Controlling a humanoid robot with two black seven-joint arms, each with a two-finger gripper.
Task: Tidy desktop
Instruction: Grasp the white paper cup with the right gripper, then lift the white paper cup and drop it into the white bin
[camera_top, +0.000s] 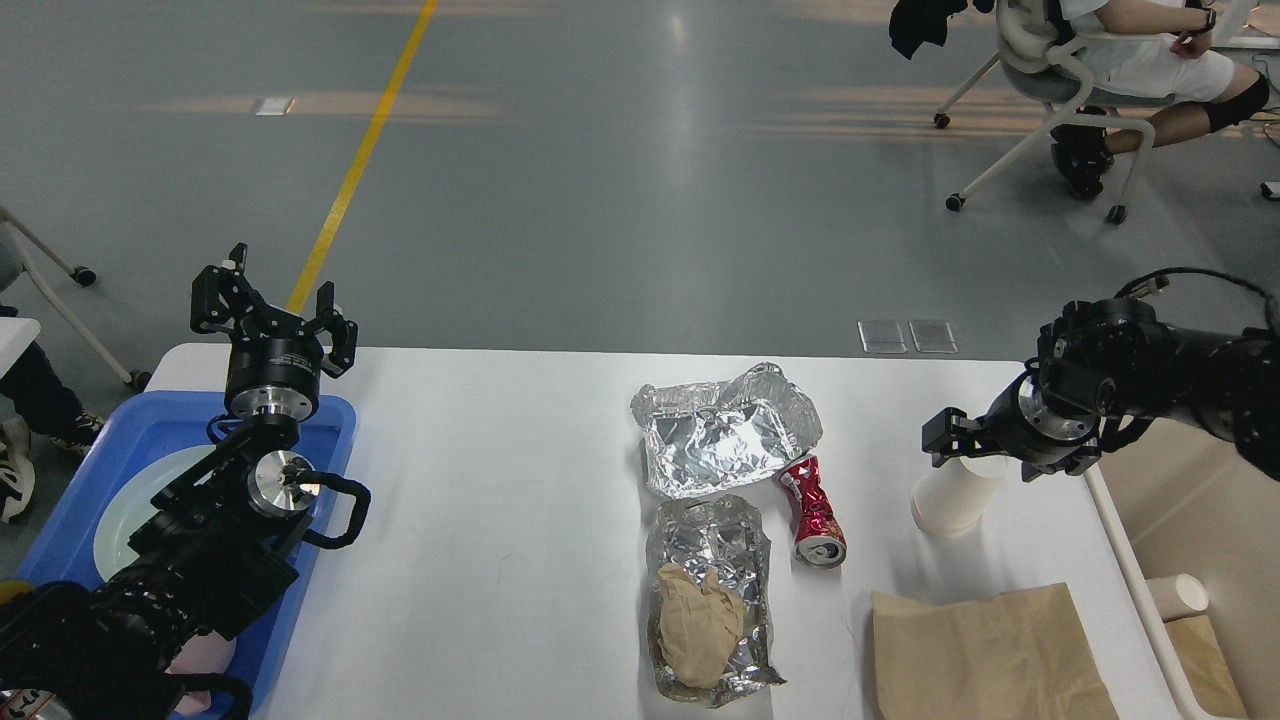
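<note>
Brown paper bag (990, 655) nearest on white desktop (500, 520), grey floor (600, 180) beyond; left gripper (272, 312) spread, right gripper (985, 445) grasping paper cup (955, 500).

The desktop (500, 520) bears foil trays (725, 430), crushed can (812, 512), paper cup (955, 495), bag (990, 655).

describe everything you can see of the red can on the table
The red can is a crushed metal drink can, pinched at the waist, with white markings on shiny red. It lies on its side on the white desktop, silver top end facing the camera, opening visible. Its far end sits against the edge of the upper foil tray; the lower foil tray lies just left. No hand touches it.
</note>
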